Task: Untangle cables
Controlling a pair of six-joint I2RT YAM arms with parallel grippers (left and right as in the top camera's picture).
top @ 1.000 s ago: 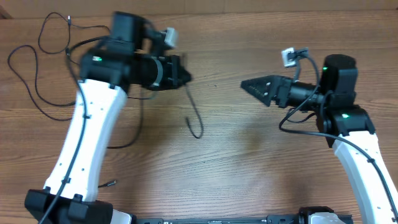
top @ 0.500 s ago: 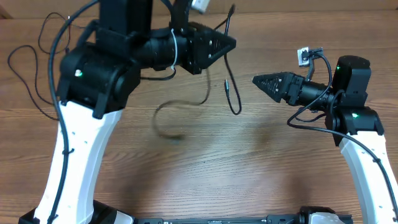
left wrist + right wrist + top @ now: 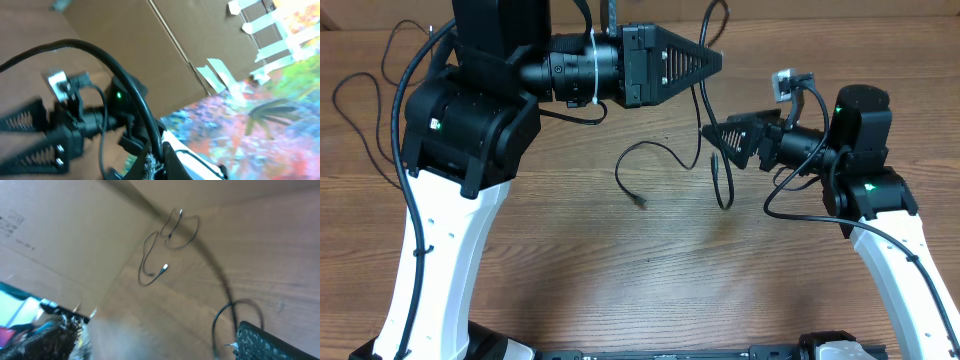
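Brown wood-grain table (image 3: 570,270), evenly lit. Along its far edge, a plain cardboard wall (image 3: 165,45) with strips of pale tape (image 3: 274,48). Beyond that, a blurred, brightly coloured surface (image 3: 260,125) in pinks, blues and greens.

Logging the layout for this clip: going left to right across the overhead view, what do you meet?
Looped cables at the left edge → left arm's white link → curled cable end → dangling cable loop → right arm's black wrist.
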